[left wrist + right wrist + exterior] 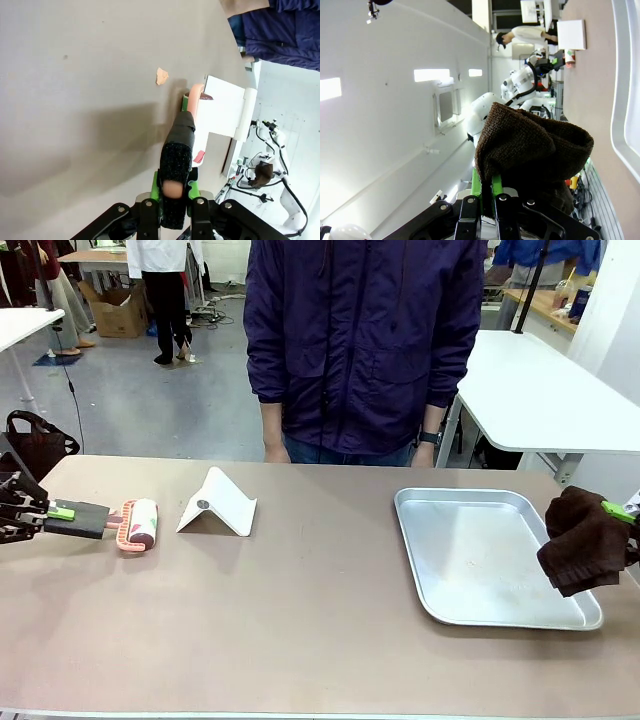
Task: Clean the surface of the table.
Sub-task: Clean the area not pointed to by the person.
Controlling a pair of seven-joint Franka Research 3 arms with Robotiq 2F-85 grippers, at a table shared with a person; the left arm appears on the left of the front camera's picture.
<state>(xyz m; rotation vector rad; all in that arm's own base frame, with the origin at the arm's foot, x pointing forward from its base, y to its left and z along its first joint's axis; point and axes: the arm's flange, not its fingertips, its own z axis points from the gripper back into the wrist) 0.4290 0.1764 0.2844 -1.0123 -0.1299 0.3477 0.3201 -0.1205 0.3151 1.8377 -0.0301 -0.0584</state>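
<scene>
The left claw clamps the lint roller by its handle, roller head down on the bench. The right claw grips a brown cloth over the tray, at its right edge.

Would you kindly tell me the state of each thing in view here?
left gripper: shut on the handle of the lint roller.
lint roller: held level, low over the table.
right gripper: shut on the brown cloth.
brown cloth: bunched, hanging beside the tray.
tray: lying flat, right side up.
white stand: standing tent-like on the table.
scrap: lying loose on the table.
</scene>
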